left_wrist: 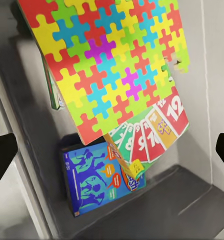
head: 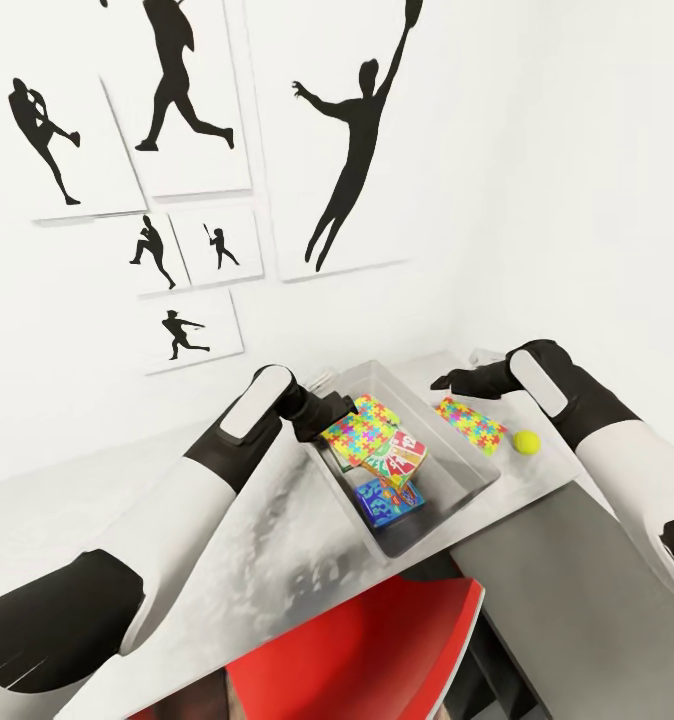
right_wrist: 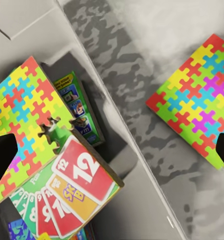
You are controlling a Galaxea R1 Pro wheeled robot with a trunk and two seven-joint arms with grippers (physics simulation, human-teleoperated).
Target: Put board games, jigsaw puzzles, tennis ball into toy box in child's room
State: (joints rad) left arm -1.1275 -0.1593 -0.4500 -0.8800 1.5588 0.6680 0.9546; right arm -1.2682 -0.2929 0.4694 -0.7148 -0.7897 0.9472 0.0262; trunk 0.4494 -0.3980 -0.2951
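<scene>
Pale grey, the table (head: 277,540) carries the toy box (head: 457,455) near its middle. The left gripper (head: 349,408) hovers over the box's 10 o'clock corner, jaws spread wide, holding nothing. Inside lie one jigsaw puzzle (left_wrist: 107,60) on top, a red-and-green card-fan board game (left_wrist: 154,132) under it, a blue board game (left_wrist: 94,182) lowest. At the box's 2 o'clock, the second jigsaw puzzle (head: 470,423) lies on the table beneath the right gripper (head: 455,381), jaws wide and empty. The tennis ball (head: 526,442) sits just beside it at 4 o'clock

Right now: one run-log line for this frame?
toy box: one jigsaw puzzle atop board games | table: second puzzle, tennis ball | left gripper: open, over box | right gripper: open, above second puzzle
</scene>
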